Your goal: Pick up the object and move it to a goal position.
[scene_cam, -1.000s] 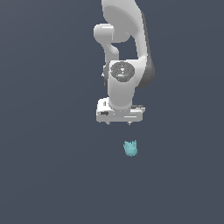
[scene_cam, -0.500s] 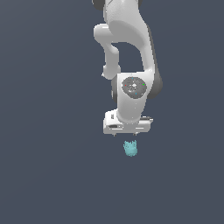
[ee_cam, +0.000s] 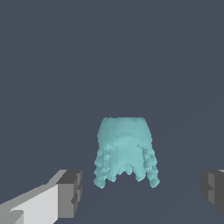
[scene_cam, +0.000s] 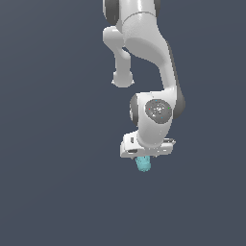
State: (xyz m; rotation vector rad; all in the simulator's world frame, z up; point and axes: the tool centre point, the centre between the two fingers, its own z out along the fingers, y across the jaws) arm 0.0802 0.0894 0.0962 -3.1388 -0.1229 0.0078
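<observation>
The object [scene_cam: 143, 164] is a small teal lumpy thing on the dark grey floor, partly hidden under the white gripper hand in the exterior view. In the wrist view the object [ee_cam: 126, 151] fills the middle, with ragged little points along one end. My gripper [ee_cam: 142, 192] is open: its two dark-padded fingers [ee_cam: 70, 192] stand wide apart on either side of the object, not touching it. In the exterior view the gripper [scene_cam: 144, 157] hangs directly over the object.
The white arm [scene_cam: 144, 57] rises from the gripper toward the top of the exterior view. The ground [scene_cam: 57, 182] is a plain dark grey surface. No goal marker shows.
The arm has swung toward the exterior view's right and come down, so the gripper now sits over the object. The object has not moved.
</observation>
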